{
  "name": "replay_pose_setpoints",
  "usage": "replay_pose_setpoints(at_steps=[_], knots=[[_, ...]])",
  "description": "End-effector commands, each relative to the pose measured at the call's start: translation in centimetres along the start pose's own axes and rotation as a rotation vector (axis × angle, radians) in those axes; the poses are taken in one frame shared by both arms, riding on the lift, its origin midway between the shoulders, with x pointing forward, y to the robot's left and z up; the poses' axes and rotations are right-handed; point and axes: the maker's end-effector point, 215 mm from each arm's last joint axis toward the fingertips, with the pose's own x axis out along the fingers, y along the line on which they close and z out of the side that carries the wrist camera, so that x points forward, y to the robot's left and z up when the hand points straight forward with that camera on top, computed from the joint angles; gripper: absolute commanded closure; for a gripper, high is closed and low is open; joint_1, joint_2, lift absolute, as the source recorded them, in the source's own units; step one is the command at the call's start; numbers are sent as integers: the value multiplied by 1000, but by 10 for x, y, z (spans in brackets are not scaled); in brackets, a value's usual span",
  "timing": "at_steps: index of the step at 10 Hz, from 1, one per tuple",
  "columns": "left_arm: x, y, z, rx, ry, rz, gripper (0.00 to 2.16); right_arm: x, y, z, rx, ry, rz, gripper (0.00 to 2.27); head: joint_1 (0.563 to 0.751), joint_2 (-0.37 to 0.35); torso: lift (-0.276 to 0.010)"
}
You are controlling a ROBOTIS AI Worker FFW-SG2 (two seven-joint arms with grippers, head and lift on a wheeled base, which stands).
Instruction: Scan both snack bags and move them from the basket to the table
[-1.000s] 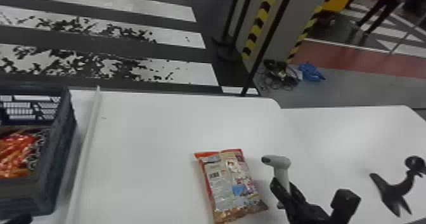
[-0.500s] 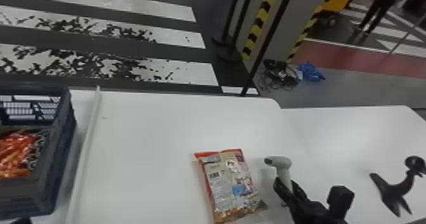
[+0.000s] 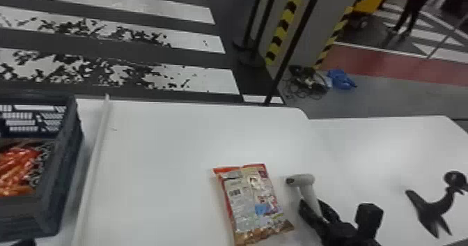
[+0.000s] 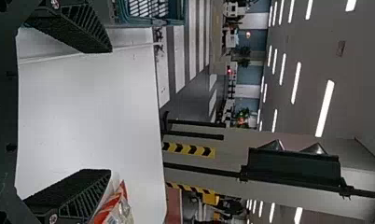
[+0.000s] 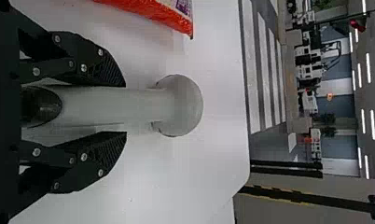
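Scanner [image 3: 307, 180] gripped beside snack bag [image 3: 252, 203]

The bag lies flat on the table [image 3: 167, 179]. Just right of it, the right gripper [image 3: 312, 202] clasps the scanner's handle. Well left of it are the basket [image 3: 61, 193], with shiny orange packaging [image 3: 17, 168] inside, and the left gripper [image 3: 27, 242], spread wide and empty

Looks between two widely parted black fingers [image 4: 76, 193] over a white table [image 4: 92, 107], catching a snack bag [image 4: 121, 212] near one finger, a basket [image 4: 153, 21] near the other and ceiling lights [image 4: 324, 108] beyond.
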Motion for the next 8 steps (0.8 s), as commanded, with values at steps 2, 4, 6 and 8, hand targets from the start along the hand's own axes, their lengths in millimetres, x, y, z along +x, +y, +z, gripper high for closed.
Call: replay_pose_setpoints(at_steps=[2,4,6,8], knots=[[3,0,0,-2,0,0,73,-11,0,9,2,-20,3,97,695,-350,-98],[5,1,-1,0,0,1,73,-35,22,45,15,-101,37,100,695,-350,-98],[5,1,-3,-2,5,3,73,-59,58,72,49,-97,119,100,695,-350,-98],[5,2,-9,-3,12,3,73,-65,89,67,89,5,206,103,695,-350,-98]])
